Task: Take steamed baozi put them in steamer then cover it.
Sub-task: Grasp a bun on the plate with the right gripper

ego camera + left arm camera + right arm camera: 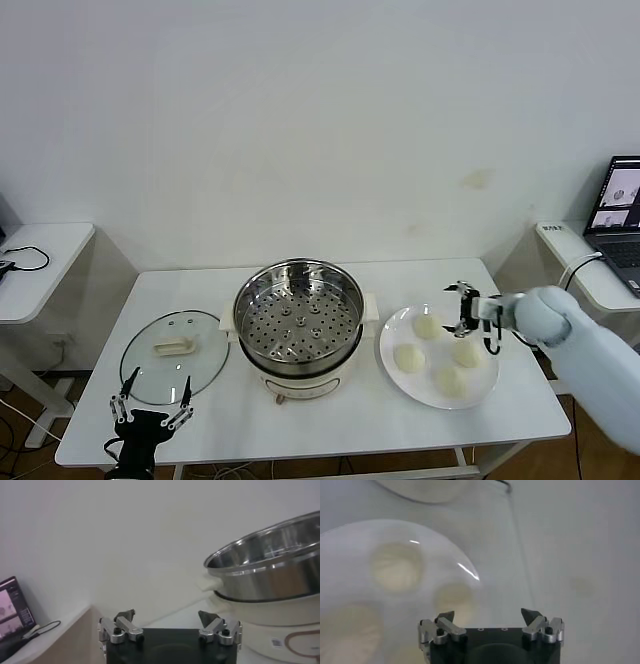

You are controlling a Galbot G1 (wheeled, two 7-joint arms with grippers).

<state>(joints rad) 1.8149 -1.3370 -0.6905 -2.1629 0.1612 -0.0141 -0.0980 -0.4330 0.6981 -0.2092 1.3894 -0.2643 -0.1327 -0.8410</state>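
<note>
The steamer [298, 320] stands uncovered at the table's middle, its perforated tray bare. Its steel pot [270, 565] also fills one side of the left wrist view. The cover [175, 352], a glass lid with a cream handle, lies flat to the steamer's left. Several steamed baozi [427, 326] sit on a white plate [392, 340] to the steamer's right. My right gripper [463, 308] hovers open over the plate's far side, holding nothing. In the right wrist view, baozi [397, 567] lie below and ahead of that gripper [490, 614]. My left gripper [152, 405] is open near the front edge, just in front of the cover.
A side table with a laptop [622, 205] stands to the right, and another with a black cable [25, 258] to the left. A white wall backs the table. Bare tabletop [330, 430] runs along the front edge.
</note>
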